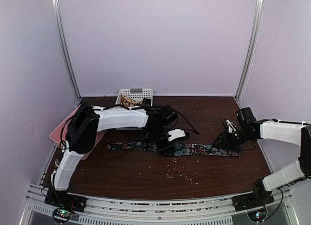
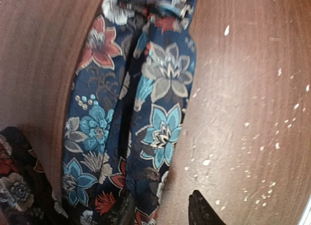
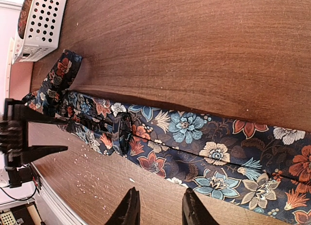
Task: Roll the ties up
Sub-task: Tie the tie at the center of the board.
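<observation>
Top external: floral tie lies flat and unrolled across the middle of the table, running left to right. Left gripper is down over the tie's middle stretch. Right gripper sits low near the tie's right end. White basket at the far edge, tan tie inside it. Pink tray at the left edge, mostly hidden by the left arm. Pale crumbs scattered on the near side of the table.

Left wrist: floral tie fills the centre, running up the frame, creased lengthwise. Fingers stand apart, partly open. One tip is over the tie's edge, the other over bare wood just beside it. Nothing clamped. A second patch of floral cloth shows in the bottom-left corner.

Right wrist: tie crosses the frame diagonally, face down, wide part toward the right. Right fingers are partly open with bare table showing between them, just beside the tie's near edge, gripping nothing. Basket visible at the top-left corner. Left gripper shows as a black shape at the left edge.
</observation>
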### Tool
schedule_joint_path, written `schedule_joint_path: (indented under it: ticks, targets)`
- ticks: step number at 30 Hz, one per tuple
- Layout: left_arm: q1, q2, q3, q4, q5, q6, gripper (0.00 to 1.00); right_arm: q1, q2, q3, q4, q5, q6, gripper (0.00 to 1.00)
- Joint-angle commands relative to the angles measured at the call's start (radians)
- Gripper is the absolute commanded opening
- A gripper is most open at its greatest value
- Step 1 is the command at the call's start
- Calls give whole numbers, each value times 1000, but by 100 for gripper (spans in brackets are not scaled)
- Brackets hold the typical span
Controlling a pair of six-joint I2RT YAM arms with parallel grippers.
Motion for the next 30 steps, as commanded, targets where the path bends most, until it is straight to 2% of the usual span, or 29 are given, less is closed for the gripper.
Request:
schedule_joint_path:
  ticks: [1,9,22,28,30]
  targets:
    - [-30,-99,-29,145,3,22,43,-7,-3,2,14,-8,-4,31]
    - [-43,-26,78,152,27,50,46,-8,2,5,14,-9,-5,30]
    - [-57,87,132,163,19,83,47,-10,7,10,10,-10,-9,30]
    - [-57,97,123,162,47,90,34,-12,8,9,11,-11,-11,30]
    - [-57,96,113,163,44,99,25,-14,8,9,11,-11,-10,30]
